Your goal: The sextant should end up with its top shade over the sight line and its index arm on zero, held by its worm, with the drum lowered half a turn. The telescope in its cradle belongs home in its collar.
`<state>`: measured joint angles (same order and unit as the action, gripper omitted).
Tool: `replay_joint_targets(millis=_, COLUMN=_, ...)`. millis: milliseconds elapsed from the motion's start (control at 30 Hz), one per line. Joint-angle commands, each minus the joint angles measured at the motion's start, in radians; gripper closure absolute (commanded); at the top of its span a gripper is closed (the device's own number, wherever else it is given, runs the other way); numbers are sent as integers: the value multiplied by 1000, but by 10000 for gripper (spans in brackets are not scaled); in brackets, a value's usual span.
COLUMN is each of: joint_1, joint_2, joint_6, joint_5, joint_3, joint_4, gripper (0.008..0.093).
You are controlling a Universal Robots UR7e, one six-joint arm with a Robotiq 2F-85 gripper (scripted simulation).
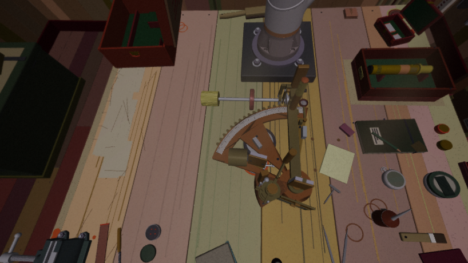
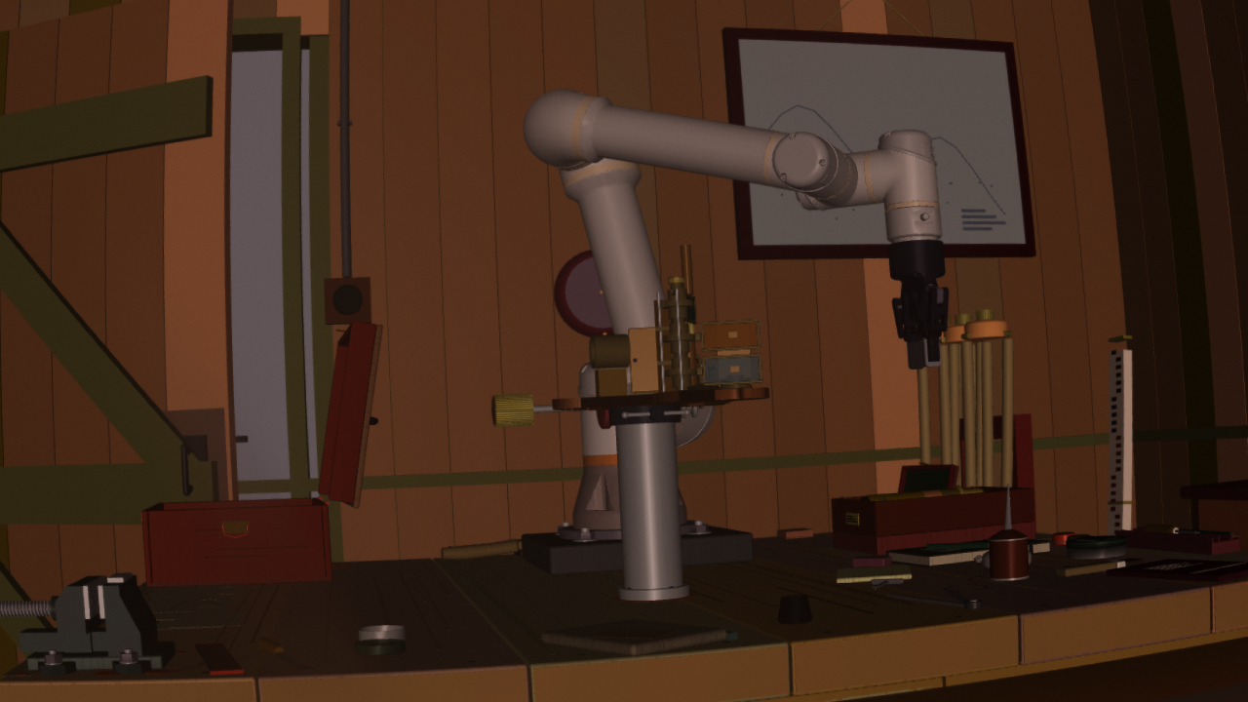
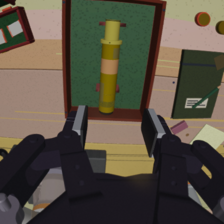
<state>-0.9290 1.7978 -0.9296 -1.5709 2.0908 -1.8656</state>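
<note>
The sextant (image 1: 271,150) sits flat on its steel pedestal (image 2: 650,506) in the middle of the bench, its index arm (image 1: 294,131) lying along the right end of the toothed arc and the yellow drum (image 1: 209,98) sticking out on a thin shaft to the left. The brass telescope (image 3: 108,67) rests on two red cradle posts in the green-lined case (image 1: 404,73) at the back right. My gripper (image 3: 115,130) hangs open and empty high above the near edge of that case (image 2: 921,349).
An open red box (image 1: 140,36) stands at the back left and a small red case (image 1: 392,27) at the back right. A dark notebook with a pencil (image 3: 200,85), a cream paper (image 1: 337,163) and a purple eraser (image 3: 178,126) lie near the telescope case.
</note>
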Motion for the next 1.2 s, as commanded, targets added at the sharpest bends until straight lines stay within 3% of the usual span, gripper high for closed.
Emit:
replay_joint_targets(millis=0, joint_1=0, joint_2=-1, joint_6=0, joint_5=0, joint_3=4, joint_4=-6, gripper=484)
replay_joint_targets(millis=267, joint_1=-1, joint_2=-53, joint_6=-1, joint_5=0, joint_3=100, joint_4=-150, gripper=484)
replay_joint_targets(millis=500, joint_1=-1, joint_2=-160, joint_6=-1, joint_5=0, joint_3=211, joint_4=-369, gripper=484)
replay_joint_targets(millis=667, joint_1=-2, joint_2=-227, joint_6=-1, joint_5=0, joint_3=253, joint_4=-480, gripper=484)
replay_joint_targets(millis=1167, joint_1=-2, joint_2=-254, joint_6=-1, joint_5=0, joint_3=268, joint_4=-522, gripper=484)
